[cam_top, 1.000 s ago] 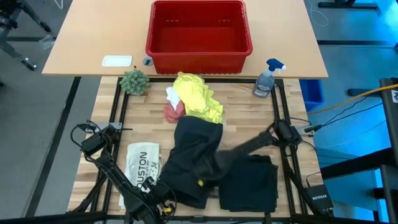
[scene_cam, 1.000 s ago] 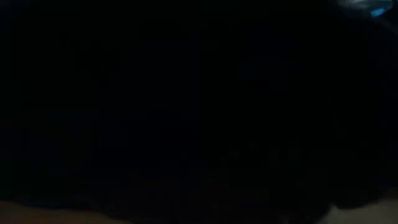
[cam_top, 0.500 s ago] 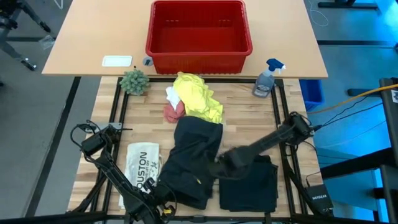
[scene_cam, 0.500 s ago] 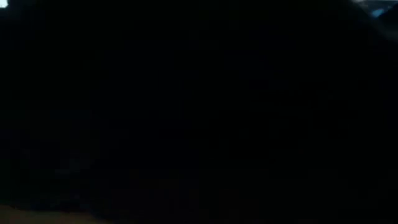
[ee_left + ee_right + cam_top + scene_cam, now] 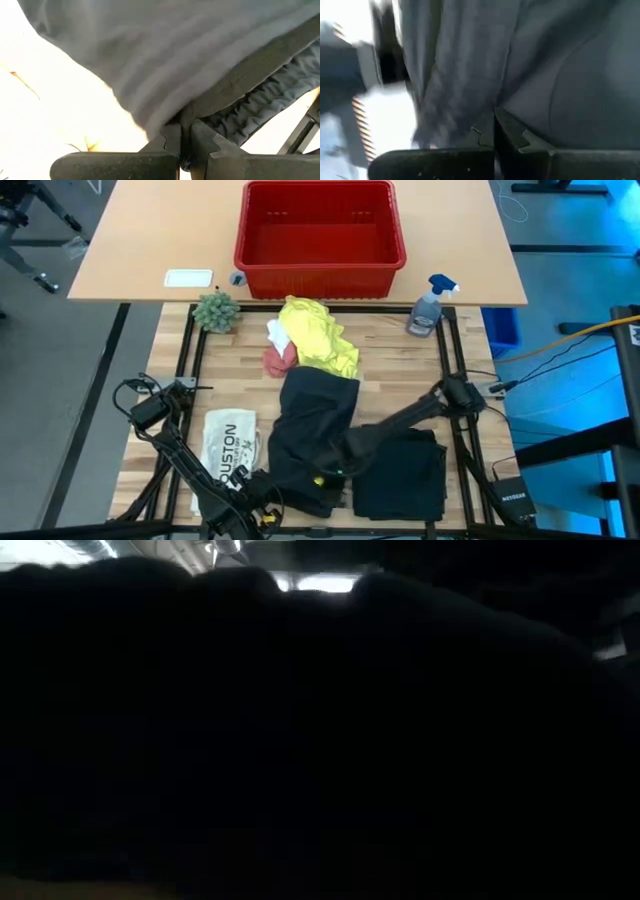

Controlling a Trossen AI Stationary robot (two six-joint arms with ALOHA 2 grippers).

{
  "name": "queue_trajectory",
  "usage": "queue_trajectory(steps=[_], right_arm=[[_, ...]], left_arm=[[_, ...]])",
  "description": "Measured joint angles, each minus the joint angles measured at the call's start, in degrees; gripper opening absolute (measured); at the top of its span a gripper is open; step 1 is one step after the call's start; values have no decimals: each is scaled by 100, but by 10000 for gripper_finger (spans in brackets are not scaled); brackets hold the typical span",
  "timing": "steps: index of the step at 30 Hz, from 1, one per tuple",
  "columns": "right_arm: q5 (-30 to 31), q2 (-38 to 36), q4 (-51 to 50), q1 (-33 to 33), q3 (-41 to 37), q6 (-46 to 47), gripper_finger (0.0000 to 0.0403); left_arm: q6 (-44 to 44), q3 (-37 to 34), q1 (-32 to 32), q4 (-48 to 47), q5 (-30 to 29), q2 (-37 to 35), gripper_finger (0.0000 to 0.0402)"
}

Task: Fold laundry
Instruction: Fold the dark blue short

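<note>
1 trousers (image 5: 320,430), 1 T-shirt (image 5: 318,332), 2 cloths (image 5: 279,348).

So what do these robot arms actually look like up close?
Both are dark, near-black jointed arms. The left arm trails looping black cables near its base. The right arm is a slim dark rod with chunkier joints. Each ends in a gripper, left gripper and right gripper, with two flat black fingers with small notched teeth.
</note>
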Motion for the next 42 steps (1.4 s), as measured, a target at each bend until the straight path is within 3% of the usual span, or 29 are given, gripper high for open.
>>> queue_trajectory(steps=[2,6,12,16,18,20,23,28,37,42], right_arm=[[113,-176,-176,128,1,-96,0],[951,-451,116,244,4,22,8],[1686,-684,773,357,4,47,77],[2781,-890,731,648,4,45,130],[3455,-1003,710,838,4,65,145],[3720,-1054,716,966,14,142,150],[3838,-994,707,1109,13,156,151],[3533,-814,787,1079,9,104,152],[3350,-708,1102,1056,6,-273,152],[3329,-706,1074,1099,6,-434,152]], left_arm=[[18,2,-7,3,3,0,0],[-12,-1,-9,64,5,-2,4],[-116,-2,-196,589,-57,-313,26],[-190,212,-504,590,-504,-461,26],[-205,404,-667,459,-779,-463,21],[-208,491,-831,479,-1182,-479,14],[-355,487,-959,283,-1373,-479,8],[-881,129,-857,12,-736,-371,21],[215,-237,-628,1864,-164,-365,119],[93,3,-683,1723,-152,-399,163]])
